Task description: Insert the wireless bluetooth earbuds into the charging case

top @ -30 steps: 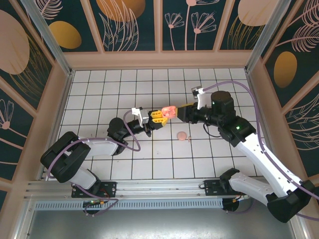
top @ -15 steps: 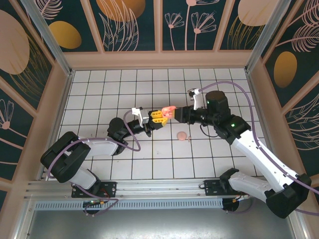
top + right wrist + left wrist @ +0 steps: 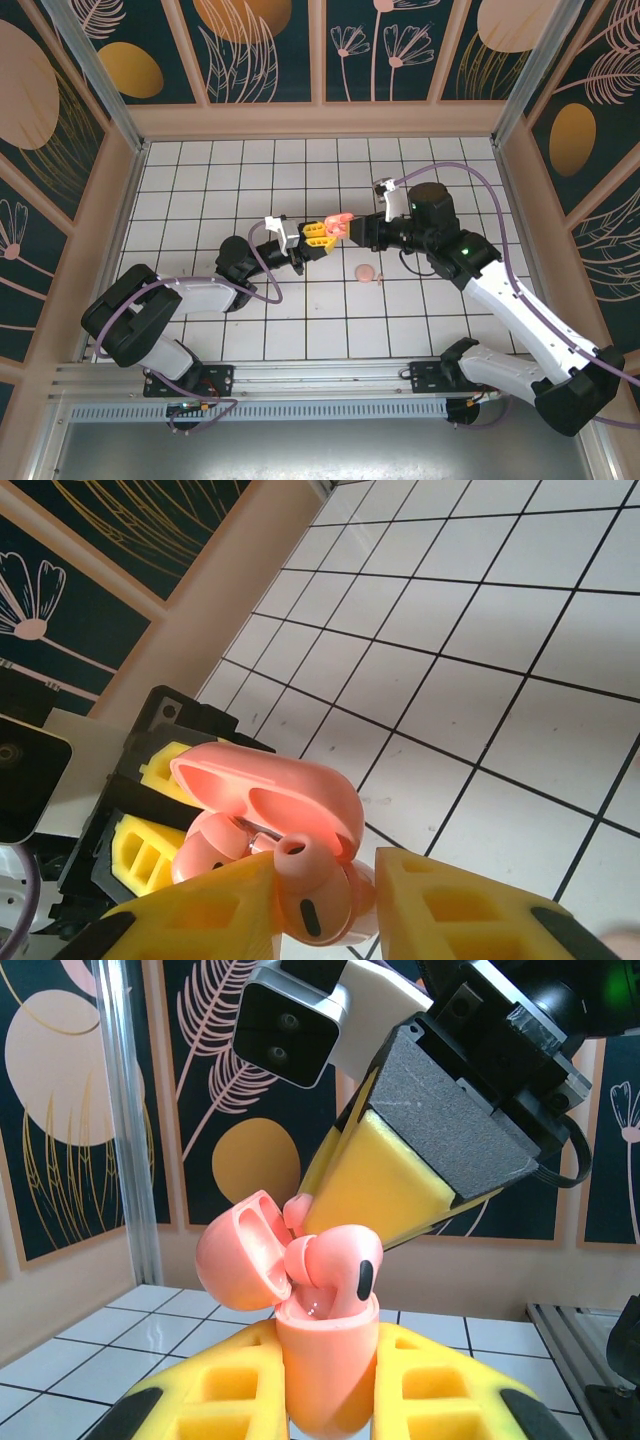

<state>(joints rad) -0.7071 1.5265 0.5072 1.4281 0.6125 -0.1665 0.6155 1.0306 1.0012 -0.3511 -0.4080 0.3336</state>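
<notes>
Right gripper is closing on one earbud, a yellow finger on each side. The earbud sits at the mouth of the case, lower end in the socket, head above the rim and tilted. Left gripper is closed on the case body and holds it upright, clear of the table. The lid is hinged open, on the side of the case away from the right fingers. The next move looks like a short push down along the case's long axis. Room is tight: the lid touches the earbud, and the right fingers are close above the left ones. A pink disc lies on the tiles below the case, with a tiny pink bit beside it, too small to identify.
</notes>
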